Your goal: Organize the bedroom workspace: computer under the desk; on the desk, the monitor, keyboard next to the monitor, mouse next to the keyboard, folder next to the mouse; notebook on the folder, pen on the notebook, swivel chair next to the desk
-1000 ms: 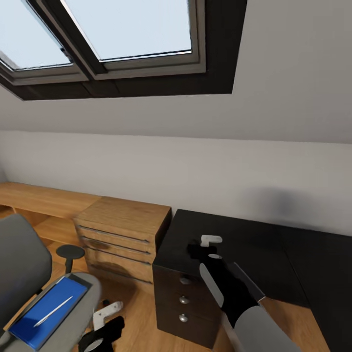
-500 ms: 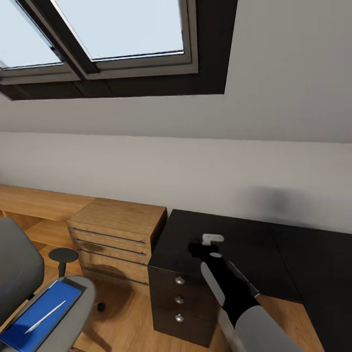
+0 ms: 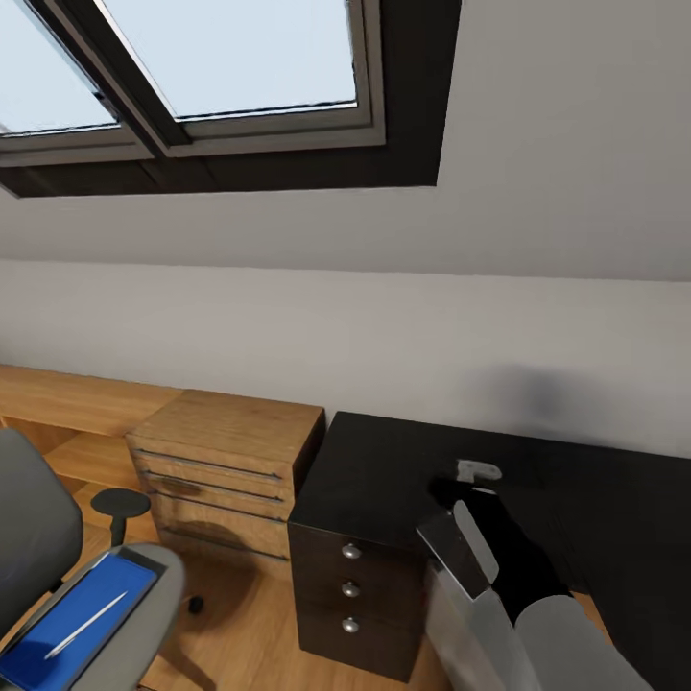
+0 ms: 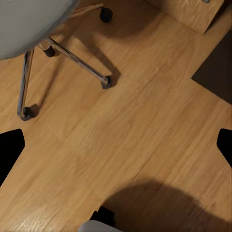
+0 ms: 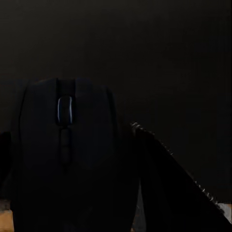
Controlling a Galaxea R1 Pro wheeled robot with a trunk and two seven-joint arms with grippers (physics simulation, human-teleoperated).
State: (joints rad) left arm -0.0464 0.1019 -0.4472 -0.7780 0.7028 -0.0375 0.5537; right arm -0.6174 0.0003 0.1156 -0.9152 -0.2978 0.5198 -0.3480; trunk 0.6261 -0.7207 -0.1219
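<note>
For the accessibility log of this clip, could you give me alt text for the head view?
The robot's right arm reaches over a black desk with its gripper above the desktop. At lower left, a grey swivel chair holds a blue folder with a white pen on it, beside a wooden chest under a skylight.

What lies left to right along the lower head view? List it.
swivel chair with the folder on its seat → wooden chest → desk → right gripper
</note>
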